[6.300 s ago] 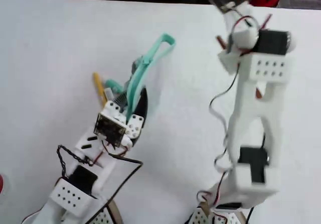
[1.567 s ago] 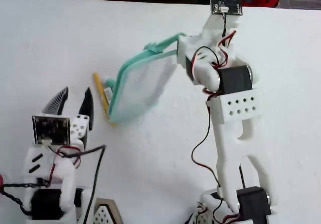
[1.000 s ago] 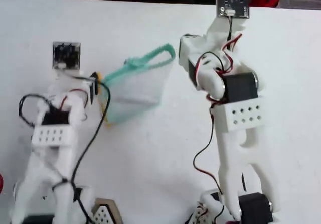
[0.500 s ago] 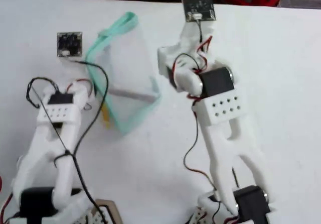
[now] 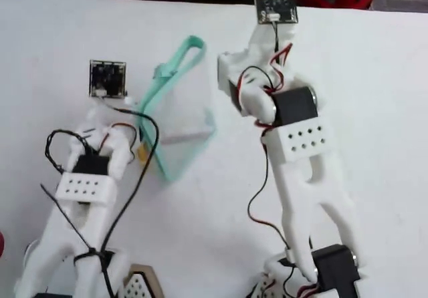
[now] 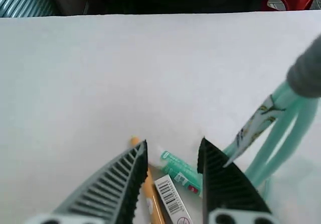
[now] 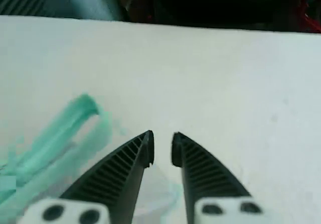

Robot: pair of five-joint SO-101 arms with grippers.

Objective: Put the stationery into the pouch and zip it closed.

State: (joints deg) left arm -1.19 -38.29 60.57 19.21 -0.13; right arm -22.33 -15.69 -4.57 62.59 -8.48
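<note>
Pouch of mint-edged clear film is sitting by the right gripper. Beside it, the left gripper is gaping wide.

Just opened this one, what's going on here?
The right gripper, nearly shut, is empty beside the teal-edged pouch. The left gripper hangs open over a pencil, a green stick and a barcoded item, all lying outside the pouch.
</note>
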